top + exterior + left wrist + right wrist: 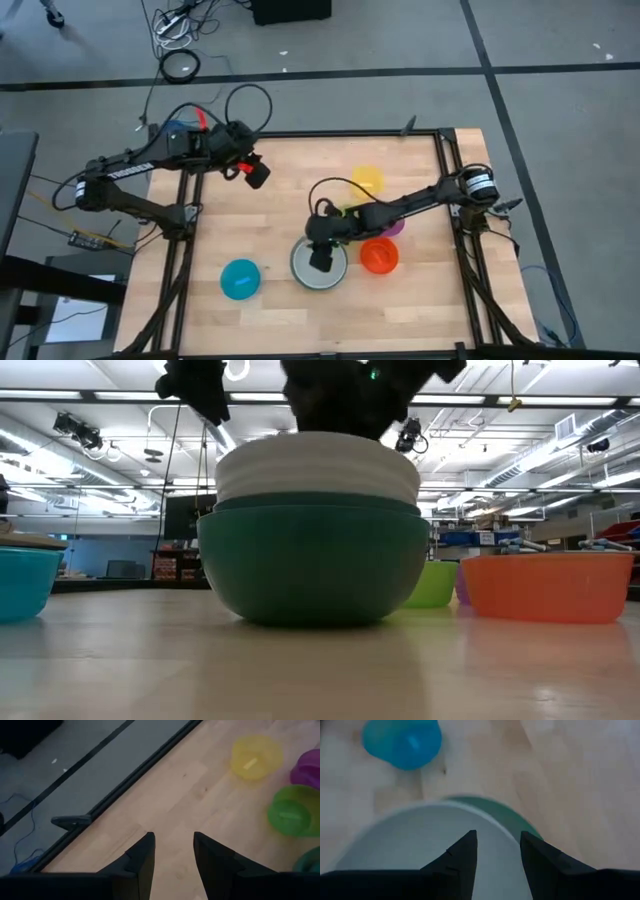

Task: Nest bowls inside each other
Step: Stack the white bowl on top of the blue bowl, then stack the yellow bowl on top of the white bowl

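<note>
Right gripper (pixel 321 259) hovers open and empty over the white bowl (pixel 420 845) near the tabletop's middle; lift clear before fetching another.

Pale wooden bench (pixel 300 180), smooth, faint sheen, visible grain. Smooth plastic bowls: matt teal bowl (pixel 313 565), white bowl (pixel 317 468) nested inside; translucent yellow bowl (pixel 256 756); glossy orange bowl (pixel 547 586). Dark metal frame (pixel 445 160) edging bench.
</note>
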`<move>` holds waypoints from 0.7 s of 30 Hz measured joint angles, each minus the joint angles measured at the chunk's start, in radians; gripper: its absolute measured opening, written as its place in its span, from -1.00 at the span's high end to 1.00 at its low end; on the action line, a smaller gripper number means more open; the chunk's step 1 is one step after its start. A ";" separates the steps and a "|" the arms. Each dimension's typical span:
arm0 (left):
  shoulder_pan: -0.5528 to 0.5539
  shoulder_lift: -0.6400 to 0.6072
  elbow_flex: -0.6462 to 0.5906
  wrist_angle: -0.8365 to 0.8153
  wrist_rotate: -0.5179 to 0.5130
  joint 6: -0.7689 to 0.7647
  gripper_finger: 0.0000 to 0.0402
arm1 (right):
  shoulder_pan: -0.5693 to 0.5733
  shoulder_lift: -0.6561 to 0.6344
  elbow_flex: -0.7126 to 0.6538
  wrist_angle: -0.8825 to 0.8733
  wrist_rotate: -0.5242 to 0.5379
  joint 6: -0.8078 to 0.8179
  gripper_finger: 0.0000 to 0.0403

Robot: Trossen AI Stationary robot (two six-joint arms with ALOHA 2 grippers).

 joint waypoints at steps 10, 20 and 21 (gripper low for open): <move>-0.009 0.000 0.000 -0.014 -0.011 -0.011 0.28 | -0.009 -0.278 0.003 -0.238 0.205 -0.088 0.33; -0.079 0.000 0.000 -0.068 -0.011 -0.064 0.28 | -0.071 -0.438 -0.006 -0.930 0.360 0.230 0.33; -0.090 0.000 0.000 -0.073 -0.011 -0.065 0.28 | -0.075 -0.446 -0.024 -0.966 0.359 0.253 0.32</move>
